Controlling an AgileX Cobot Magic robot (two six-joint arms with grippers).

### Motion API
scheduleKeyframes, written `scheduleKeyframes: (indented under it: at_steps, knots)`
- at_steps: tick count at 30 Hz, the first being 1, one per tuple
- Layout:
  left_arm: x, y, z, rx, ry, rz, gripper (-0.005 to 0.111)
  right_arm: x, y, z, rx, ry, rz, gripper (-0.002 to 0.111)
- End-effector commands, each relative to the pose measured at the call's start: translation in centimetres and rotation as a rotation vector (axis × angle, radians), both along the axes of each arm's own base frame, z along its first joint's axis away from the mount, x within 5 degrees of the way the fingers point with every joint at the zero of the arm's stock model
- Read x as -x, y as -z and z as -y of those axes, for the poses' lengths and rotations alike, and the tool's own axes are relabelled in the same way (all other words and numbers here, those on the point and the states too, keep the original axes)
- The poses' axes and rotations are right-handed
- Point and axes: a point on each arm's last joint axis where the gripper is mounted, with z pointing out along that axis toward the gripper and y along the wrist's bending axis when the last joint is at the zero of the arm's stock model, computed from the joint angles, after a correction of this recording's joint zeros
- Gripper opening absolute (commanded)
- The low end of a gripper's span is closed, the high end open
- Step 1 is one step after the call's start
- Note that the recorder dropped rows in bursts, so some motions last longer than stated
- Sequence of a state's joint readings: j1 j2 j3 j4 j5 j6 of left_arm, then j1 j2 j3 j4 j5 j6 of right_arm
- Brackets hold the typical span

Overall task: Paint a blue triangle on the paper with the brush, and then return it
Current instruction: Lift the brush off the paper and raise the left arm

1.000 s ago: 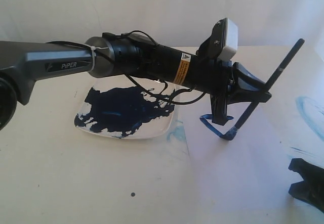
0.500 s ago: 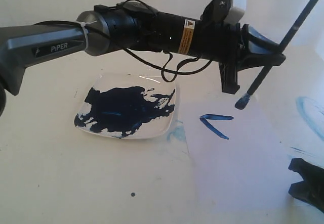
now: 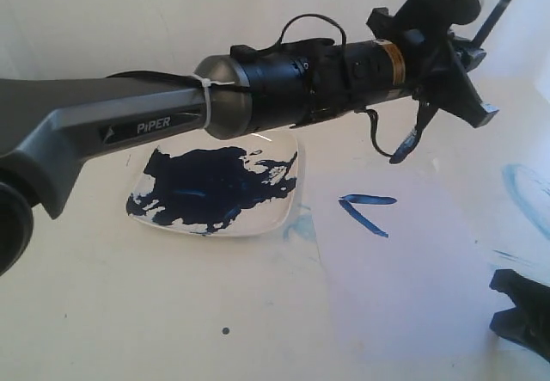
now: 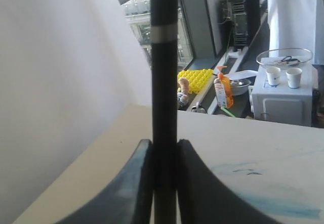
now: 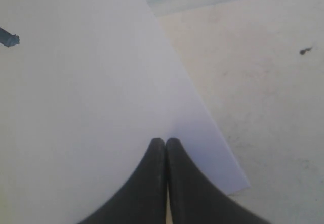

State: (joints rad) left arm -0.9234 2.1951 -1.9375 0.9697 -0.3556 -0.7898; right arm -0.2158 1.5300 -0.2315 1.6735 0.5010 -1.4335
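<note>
Exterior: the left gripper (image 3: 455,67) holds the brush (image 3: 503,7) tilted above the paper (image 3: 412,269), to the right of the square dish (image 3: 288,213) smeared with dark-blue paint (image 3: 206,183). The blue triangle (image 3: 368,200) has only two strokes.

Left wrist: the jaws pinch the black handle, probably a sound hold. The brush looks light and stiff, its soft wet tip likely to smear.

Right wrist: the right gripper (image 5: 166,145) is closed and empty over the paper.
</note>
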Motion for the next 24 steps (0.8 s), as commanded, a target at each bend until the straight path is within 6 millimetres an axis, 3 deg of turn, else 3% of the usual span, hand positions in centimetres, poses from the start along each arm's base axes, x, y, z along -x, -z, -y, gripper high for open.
scheduleKeyframes:
  at_steps: [1,9,15,24]
  knots:
    - [0.5,-0.4,0.1,0.032,-0.064,-0.069,0.0,0.5,0.7,0.8,0.096,0.005,-0.046,0.0]
    - [2.7,-1.3,1.5,0.139,-0.112,-0.101,0.0,0.5,0.7,0.8,0.096,0.005,-0.046,0.0]
    - [4.7,-3.0,1.8,0.22,-0.373,0.119,0.0,0.5,0.7,0.7,0.096,0.001,-0.045,0.0]
    - [4.1,-2.0,1.7,0.282,-0.42,0.025,0.0,0.6,0.7,0.6,0.085,-0.012,-0.043,0.0]
